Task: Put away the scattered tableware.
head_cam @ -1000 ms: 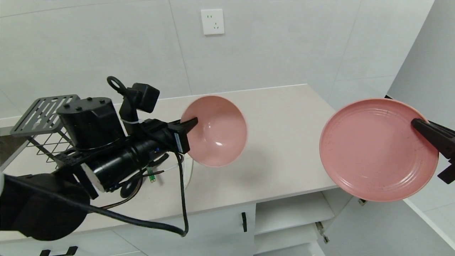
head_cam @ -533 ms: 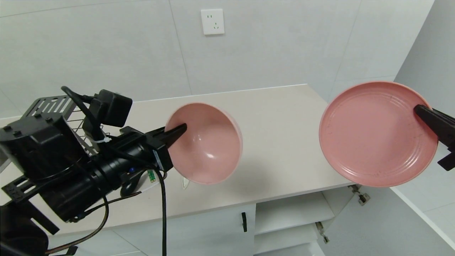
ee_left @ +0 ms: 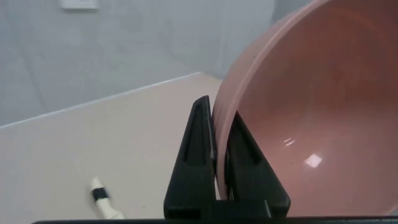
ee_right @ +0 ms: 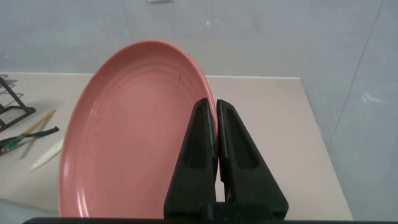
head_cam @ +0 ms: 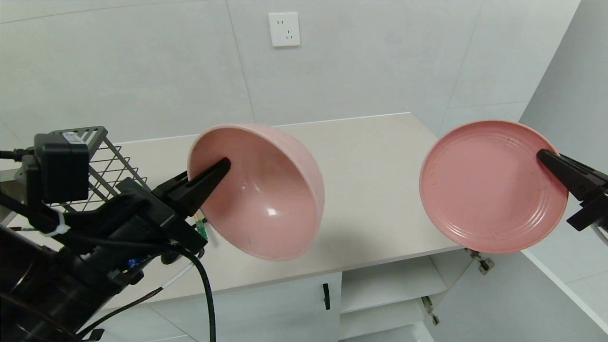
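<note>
Drawing back toward the robot, the left gripper [head_cam: 221, 167] keeps its fingers clamped on the rim of the pink bowl [head_cam: 270, 199]. The right gripper [head_cam: 544, 156] stays pinched on the pink plate [head_cam: 489, 185]. Both pieces hang beyond the fingertips, lifted clear of the counter [head_cam: 370, 190], so stowing them likely comes next.

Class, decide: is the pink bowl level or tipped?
Tipped on its side. The bowl has its opening facing sideways, toward the head camera, with its rim pinched by the left gripper above the counter.
</note>
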`<state>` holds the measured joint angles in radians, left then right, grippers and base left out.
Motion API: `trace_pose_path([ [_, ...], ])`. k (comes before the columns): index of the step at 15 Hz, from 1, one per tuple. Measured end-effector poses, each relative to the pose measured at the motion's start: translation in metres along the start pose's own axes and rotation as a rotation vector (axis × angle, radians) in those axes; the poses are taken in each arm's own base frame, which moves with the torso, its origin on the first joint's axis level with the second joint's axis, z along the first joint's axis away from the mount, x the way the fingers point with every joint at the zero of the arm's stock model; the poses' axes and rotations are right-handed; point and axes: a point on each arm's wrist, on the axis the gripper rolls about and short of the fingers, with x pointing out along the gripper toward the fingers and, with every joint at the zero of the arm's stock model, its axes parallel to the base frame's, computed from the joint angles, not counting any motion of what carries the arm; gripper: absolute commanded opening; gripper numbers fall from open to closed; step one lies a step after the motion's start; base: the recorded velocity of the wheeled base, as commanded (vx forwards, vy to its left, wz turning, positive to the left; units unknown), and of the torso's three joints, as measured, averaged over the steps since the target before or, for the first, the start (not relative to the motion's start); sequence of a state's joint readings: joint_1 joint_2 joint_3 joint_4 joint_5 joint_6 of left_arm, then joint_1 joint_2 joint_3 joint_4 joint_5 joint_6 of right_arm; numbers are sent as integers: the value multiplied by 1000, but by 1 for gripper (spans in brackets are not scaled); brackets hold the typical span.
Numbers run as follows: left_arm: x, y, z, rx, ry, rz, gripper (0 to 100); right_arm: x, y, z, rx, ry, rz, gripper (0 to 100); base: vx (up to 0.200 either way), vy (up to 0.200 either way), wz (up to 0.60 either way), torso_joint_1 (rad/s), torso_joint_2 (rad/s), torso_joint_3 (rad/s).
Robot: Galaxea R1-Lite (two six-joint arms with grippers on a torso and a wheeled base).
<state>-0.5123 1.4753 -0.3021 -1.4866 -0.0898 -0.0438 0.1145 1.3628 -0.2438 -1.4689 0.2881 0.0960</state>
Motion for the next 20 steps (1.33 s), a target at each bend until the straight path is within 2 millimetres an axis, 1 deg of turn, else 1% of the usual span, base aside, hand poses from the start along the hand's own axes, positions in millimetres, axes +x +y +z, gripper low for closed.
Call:
trace_pose_path([
  [2,1,0,-14,23,17,154,0,1,2,2,52,-28,11,0,0,0,0,0,0,0],
  [4,1,-8,-21,65,43,154,0,0,3,4,96,-38,17,0,0,0,0,0,0,0],
  [7,3,-11,-26,102,66,144,0,-4,4,5,89,-66,8,0,0,0,0,0,0,0],
  [12,8,-11,-27,93,64,149,0,-6,4,-5,72,-26,1,0,0,0,0,0,0,0],
  [15,9,-11,-28,88,69,151,0,-6,3,-7,13,-18,-1,0,-200,0,0,2,-2,2],
  [19,8,-11,-31,92,81,152,0,-5,3,-8,5,-13,-2,0,-200,0,0,6,1,0],
  [20,8,-11,-30,91,76,151,0,-5,3,-8,4,-16,-1,0,0,0,0,0,0,0],
])
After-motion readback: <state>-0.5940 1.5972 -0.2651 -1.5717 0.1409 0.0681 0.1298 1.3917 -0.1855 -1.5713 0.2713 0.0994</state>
